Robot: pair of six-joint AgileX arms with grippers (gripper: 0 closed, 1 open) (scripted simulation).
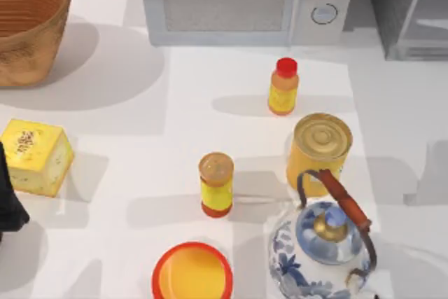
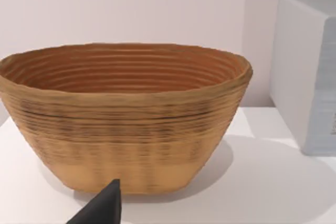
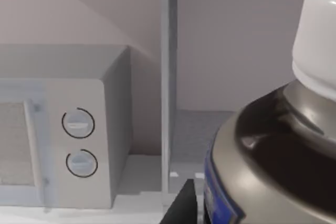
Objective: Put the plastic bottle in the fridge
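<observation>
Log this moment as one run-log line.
phase: carrying | plastic bottle: close before right wrist camera, facing fridge | fridge door: open | left gripper: by basket

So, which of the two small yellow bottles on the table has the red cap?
The orange-yellow bottle standing nearer the white microwave has the red cap; the yellow-labelled bottle toward the table's middle has a tan lid.

I see a white worktop point(image 1: 105, 243). On it stand a woven basket point(image 1: 28, 26) at far left, a white microwave point(image 1: 245, 1) and the grey fridge point(image 1: 413, 12) at the back, a yellow box point(image 1: 35, 155), a red-capped bottle point(image 1: 283, 87), a tan-lidded bottle point(image 1: 216, 183), a yellow can point(image 1: 319, 146), a blue-white teapot point(image 1: 322, 253) and a red-rimmed bowl point(image 1: 192, 272).
</observation>
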